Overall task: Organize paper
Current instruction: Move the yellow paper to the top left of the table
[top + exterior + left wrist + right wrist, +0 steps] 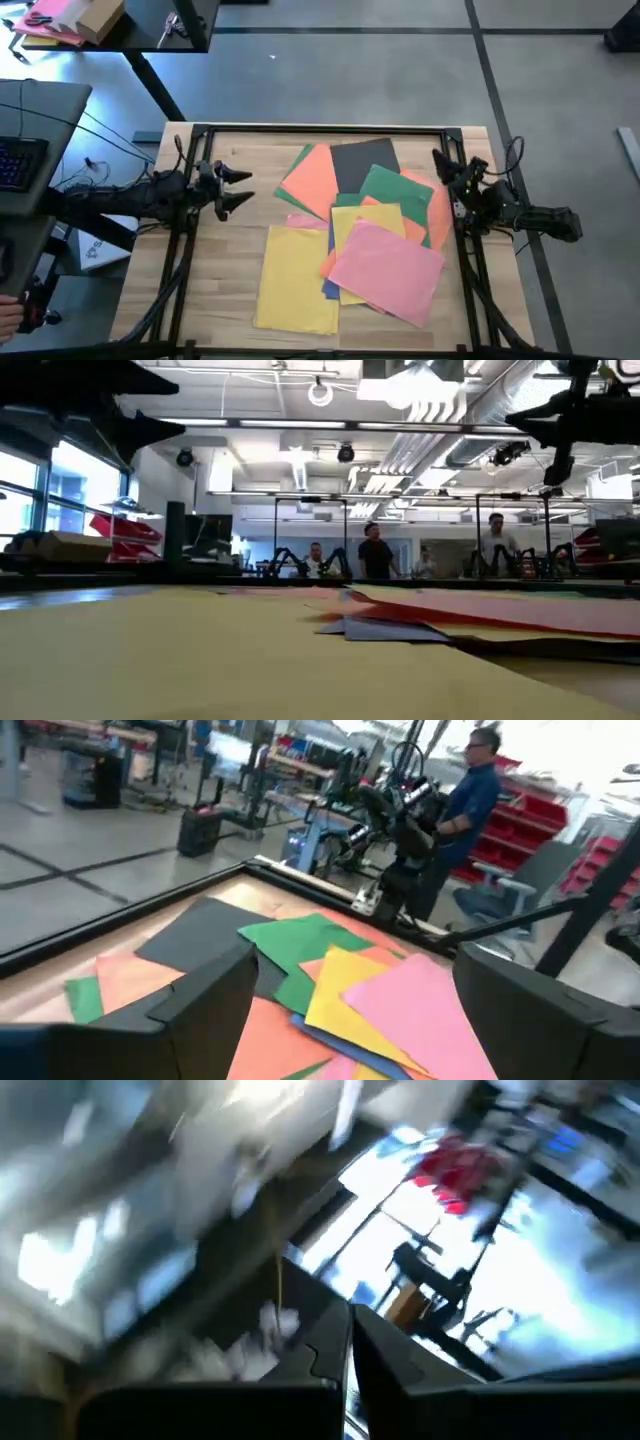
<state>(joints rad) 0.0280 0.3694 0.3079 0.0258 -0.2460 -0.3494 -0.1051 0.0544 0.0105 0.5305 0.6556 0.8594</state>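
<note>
Coloured paper lies loosely overlapped on the wooden table [215, 270]. A yellow sheet [298, 275] lies near the front, with a pink sheet [385, 268] to its right over another yellow sheet [365, 225] and a blue edge [330, 287]. Farther back lie orange [312, 178], dark grey [362, 160] and green [395, 190] sheets. My left gripper [240, 188] hangs open above the table's left part, pointing at the pile [330, 970]. My right gripper [440, 160] is shut and raised over the pile's far right corner. It holds nothing.
A black frame [330, 128] runs round the table. A brown cardboard box [95, 18] and pink sheets sit on a side desk at the far left, with a keyboard [20, 160] on another desk nearer the front. People [375, 555] stand in the room beyond the far edge.
</note>
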